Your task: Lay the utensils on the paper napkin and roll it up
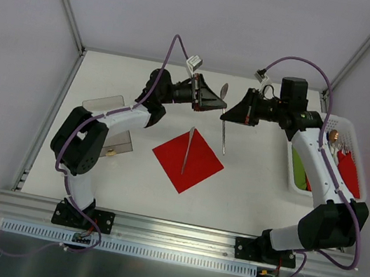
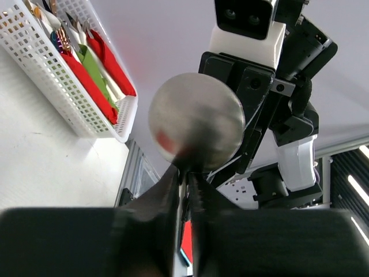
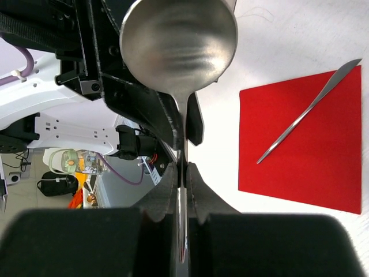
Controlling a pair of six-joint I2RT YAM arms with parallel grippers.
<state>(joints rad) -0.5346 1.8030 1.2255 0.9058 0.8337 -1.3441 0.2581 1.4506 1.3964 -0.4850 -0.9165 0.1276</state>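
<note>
A silver spoon [image 1: 223, 116] hangs above the table between both arms, bowl toward the back. My left gripper [image 1: 221, 107] is just opening around its neck just under the round bowl [image 2: 196, 127]. My right gripper [image 1: 227, 113] is shut on the handle from the other side, with the bowl [image 3: 179, 46] standing above its fingers [image 3: 199, 190]. The red paper napkin [image 1: 198, 166] lies flat on the table in front of them, set like a diamond. A slim silver knife [image 1: 187, 151] rests on it, also seen as the knife [image 3: 311, 107] on the napkin [image 3: 323, 167] in the right wrist view.
A white basket [image 1: 349, 125] at the right edge holds red and green rolled bundles with cutlery tips, and shows as the basket [image 2: 52, 81] in the left wrist view. A clear plastic container [image 1: 115, 142] stands at the left beside my left arm.
</note>
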